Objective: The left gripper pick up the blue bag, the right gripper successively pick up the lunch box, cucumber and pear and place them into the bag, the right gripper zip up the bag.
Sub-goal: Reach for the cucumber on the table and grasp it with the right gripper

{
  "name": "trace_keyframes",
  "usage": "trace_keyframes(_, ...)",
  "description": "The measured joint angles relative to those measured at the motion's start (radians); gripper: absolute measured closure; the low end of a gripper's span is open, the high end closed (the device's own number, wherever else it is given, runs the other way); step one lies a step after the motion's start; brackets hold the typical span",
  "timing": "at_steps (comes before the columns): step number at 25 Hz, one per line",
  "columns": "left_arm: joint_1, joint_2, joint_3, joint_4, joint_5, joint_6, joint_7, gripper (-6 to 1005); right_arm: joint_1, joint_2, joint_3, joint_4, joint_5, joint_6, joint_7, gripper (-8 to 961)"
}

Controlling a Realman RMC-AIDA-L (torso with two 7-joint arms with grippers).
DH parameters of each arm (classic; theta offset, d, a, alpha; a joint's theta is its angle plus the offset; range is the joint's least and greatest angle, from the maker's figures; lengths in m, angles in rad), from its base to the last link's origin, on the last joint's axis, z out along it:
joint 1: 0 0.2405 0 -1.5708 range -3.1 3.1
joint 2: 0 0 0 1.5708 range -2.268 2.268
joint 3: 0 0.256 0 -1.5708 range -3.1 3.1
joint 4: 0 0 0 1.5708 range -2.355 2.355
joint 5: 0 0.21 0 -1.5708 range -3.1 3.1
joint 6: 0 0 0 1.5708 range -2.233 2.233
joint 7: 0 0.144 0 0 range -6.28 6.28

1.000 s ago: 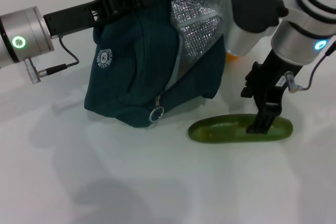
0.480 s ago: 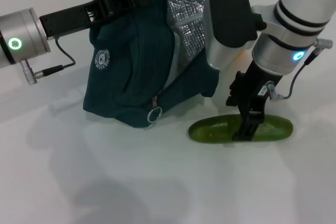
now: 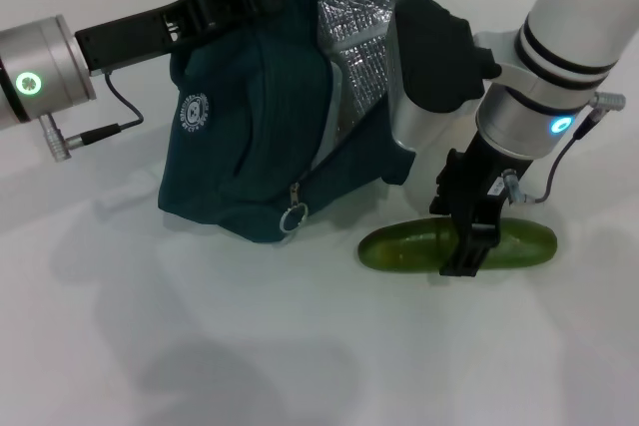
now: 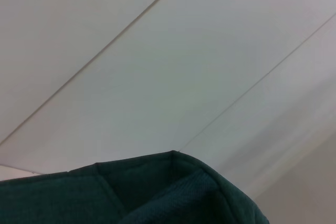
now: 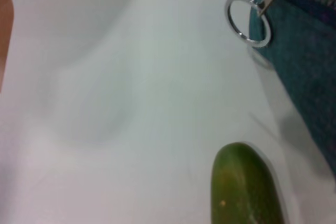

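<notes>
White desk surface [image 3: 200, 346] carries everything in view. On it, left of centre in the head view, stands the largest thing, a dark teal-blue fabric bag [image 3: 250, 137] with a small round white badge on its side and a silver quilted foil lining [image 3: 354, 47] showing where its mouth gapes toward the robot's right. The bag's upper edge is lifted and held by the left hand [image 3: 215, 12], a long black gripper reaching in from the silver left arm; its fingers are pressed onto the fabric at the top, pinching the bag. The left wrist view shows only a corner of that teal cloth against pale wall panels.

Right of the bag lies a long, smooth green cucumber [image 3: 399, 246] flat on the desk, near the bag's lower corner but apart from it. The right hand [image 3: 467, 251], black, at the end of the white and silver right arm, comes down on the middle of the cucumber, its fingers straddling it; whether they have closed against it cannot be told.

A silver ring zipper pull [image 3: 296, 217] hangs at the low end of the bag's zip, resting near the desk; the right wrist view shows it just beyond the cucumber's rounded tip.
</notes>
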Motion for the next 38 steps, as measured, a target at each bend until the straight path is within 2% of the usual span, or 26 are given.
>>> trace_keyframes(38, 0.002, -0.002, -0.001, -0.002, -0.009, -0.002, 0.004, 952, 0.001, 0.0, -0.112, 0.06, 0.067, 0.121, 0.001, 182)
